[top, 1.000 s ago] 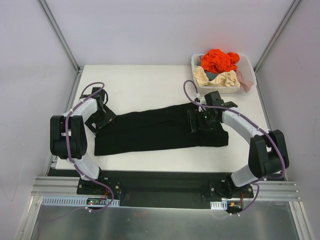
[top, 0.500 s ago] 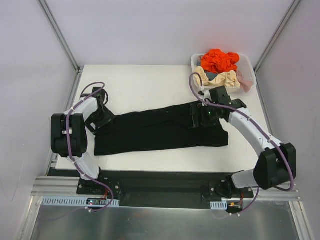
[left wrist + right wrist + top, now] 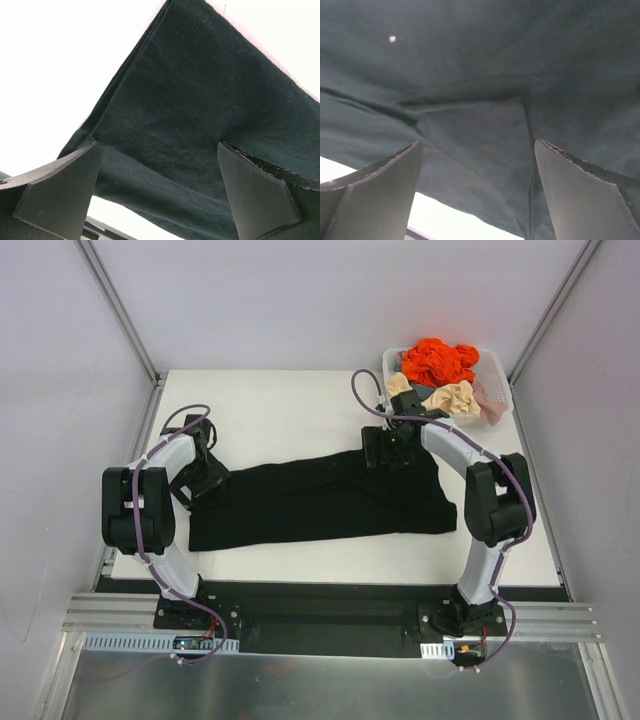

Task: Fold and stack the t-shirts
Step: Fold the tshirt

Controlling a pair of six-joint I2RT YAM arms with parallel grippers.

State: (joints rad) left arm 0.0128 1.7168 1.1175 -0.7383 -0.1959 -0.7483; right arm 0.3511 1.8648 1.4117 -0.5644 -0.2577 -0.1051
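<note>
Sprawling limp in a long strip, the black t-shirt looks soft, light and floppy, so it is best pinched at its layered edges. The left pincer gapes over its left end and the right pincer gapes at its far right edge, neither gripping. It lies across the middle of the table.

A folded t-shirt lies across the middle of the table. The left gripper sits at its left end, the right gripper over its far right edge. Behind, in the far right corner, a bin holds crumpled clothes.
</note>
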